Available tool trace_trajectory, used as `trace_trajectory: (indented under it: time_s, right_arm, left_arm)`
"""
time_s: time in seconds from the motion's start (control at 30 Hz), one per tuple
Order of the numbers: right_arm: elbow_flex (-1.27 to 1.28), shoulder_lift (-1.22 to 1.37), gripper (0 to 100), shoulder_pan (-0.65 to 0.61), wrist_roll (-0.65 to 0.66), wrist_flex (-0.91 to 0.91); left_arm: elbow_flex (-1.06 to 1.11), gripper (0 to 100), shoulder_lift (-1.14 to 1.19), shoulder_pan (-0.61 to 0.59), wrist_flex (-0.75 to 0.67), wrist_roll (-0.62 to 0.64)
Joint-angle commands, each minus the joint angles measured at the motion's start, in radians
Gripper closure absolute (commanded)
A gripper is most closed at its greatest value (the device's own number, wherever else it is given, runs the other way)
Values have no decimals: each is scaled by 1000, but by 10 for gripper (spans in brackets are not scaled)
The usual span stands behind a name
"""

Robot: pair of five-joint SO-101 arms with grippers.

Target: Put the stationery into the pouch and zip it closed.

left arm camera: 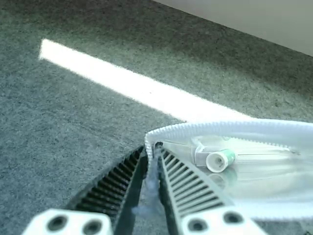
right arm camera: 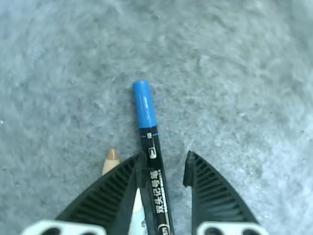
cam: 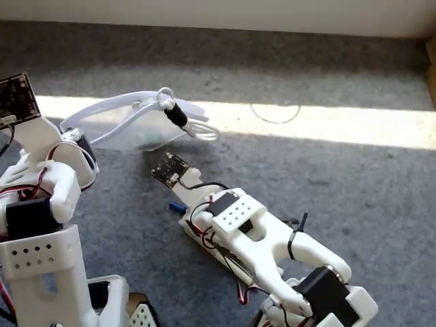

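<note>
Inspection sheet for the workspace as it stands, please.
Surface: grey carpet, with a sunlit band across it.
Job's things: clear pouch with a black-sleeved white cord loop at its mouth and a green-ended item inside. Blue-capped marker and pencil lie side by side on the carpet.
Clutter: a thin loose wire on the carpet.
Grippers: left tool is shut on the pouch's edge. Right tool is open, low over the carpet, with the marker between its jaws.
Cables: wiring runs along the arms. A thin wire lies looped in the sunlit band.
Surroundings: pale wall along the far edge.
</note>
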Motion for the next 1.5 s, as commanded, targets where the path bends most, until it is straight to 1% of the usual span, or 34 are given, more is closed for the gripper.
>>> trace_trajectory:
  time_s: [0.0,0.67,0.83,1.13,1.2,1.27,1.37,1.47]
  right_arm:
    - [-44,-5,872,-10,18,-13]
    - [-12,-4,872,-15,23,-10]
    - [-15,-4,872,-39,25,70]
    - [-15,-4,872,-48,25,73]
    - [-15,-4,890,-48,25,73]
    - [-15,-4,934,-48,26,70]
    - [-15,-4,985,-48,87,70]
    - [-15,-5,994,-47,124,70]
  left_arm:
    - [5,989,33,-5,-6,3]
    - [5,989,33,-5,-6,3]
    - [5,989,33,-5,-6,2]
    - [5,989,33,-5,-5,2]
    - [5,989,33,-5,-5,2]
    - [5,989,33,-5,-5,2]
    - [5,989,33,-5,-5,2]
    - [5,989,33,-5,-5,2]
